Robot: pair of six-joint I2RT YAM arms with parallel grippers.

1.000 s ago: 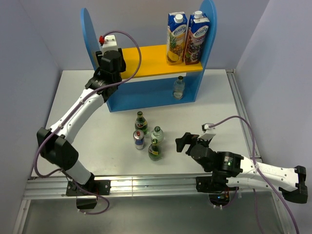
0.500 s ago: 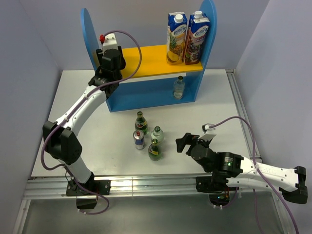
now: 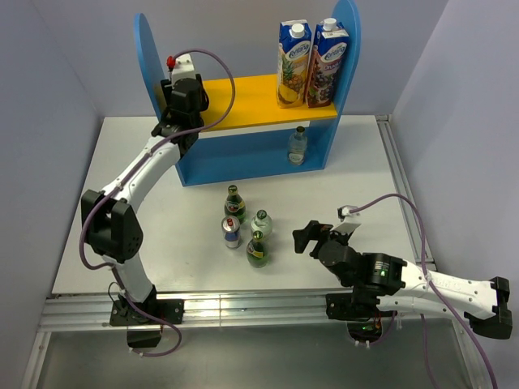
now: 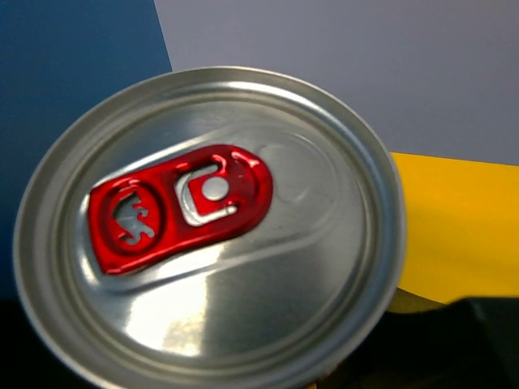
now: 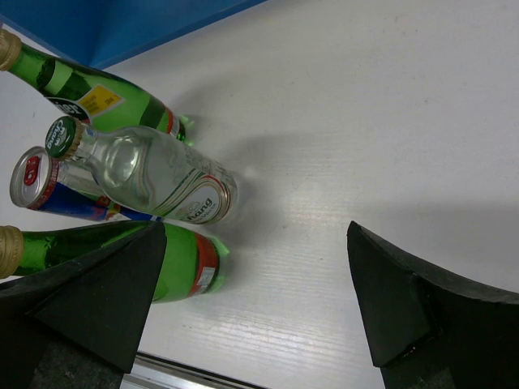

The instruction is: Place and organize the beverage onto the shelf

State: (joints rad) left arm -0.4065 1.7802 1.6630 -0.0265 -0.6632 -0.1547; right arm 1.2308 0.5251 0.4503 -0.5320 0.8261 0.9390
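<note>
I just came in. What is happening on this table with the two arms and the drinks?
The left fingers are shut on a can, holding it at the left end of the shelf's yellow upper board. One clear bottle stands on the lower level, and two juice cartons stand at the board's right end. Four drinks wait on the table: two green bottles, a second clear bottle and a second can. The right fingers are open beside that group, holding nothing.

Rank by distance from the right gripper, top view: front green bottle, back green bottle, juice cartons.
1. Front green bottle: on the table, just left of the right gripper.
2. Back green bottle: farther up and left, toward the shelf.
3. Juice cartons: on the shelf's yellow board, at its right end.
</note>
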